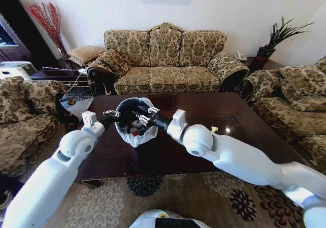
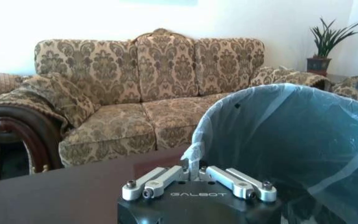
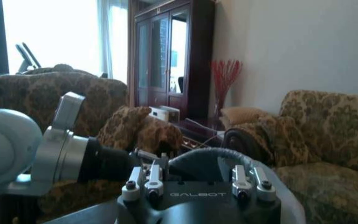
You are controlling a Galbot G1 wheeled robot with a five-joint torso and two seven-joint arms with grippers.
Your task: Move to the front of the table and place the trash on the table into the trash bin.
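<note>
- The bin [image 1: 133, 127], a small round black one lined with a pale plastic bag [image 2: 291, 140], is tilted so its mouth faces the robot; it is over the near left part of the dark glossy tabletop [image 1: 204, 116]; whether its base touches the wood cannot be told.
- The left tool [image 1: 113, 116] is at the bin's left rim; in the left wrist view its 2 fingers [image 2: 157, 179] are drawn together on a fold of the bag edge right at the rim, so it is clenched on the bag.
- The right tool [image 1: 144, 117] reaches from the right over the bin's mouth, just beside the left tool; in the right wrist view its fingers [image 3: 151, 179] stand apart above the rim, so it looks released, holding nothing that can be seen.
- Inside the bin lie some scraps [image 1: 135, 131], with a bit of white and red among them; too small to tell more.
- A small pale scrap [image 1: 214, 129] lies on the tabletop to the right, close to the right arm's elbow and well apart from the bin.
- A patterned sofa [image 1: 165, 59] stands beyond the tabletop; armchairs flank it left and right.
</note>
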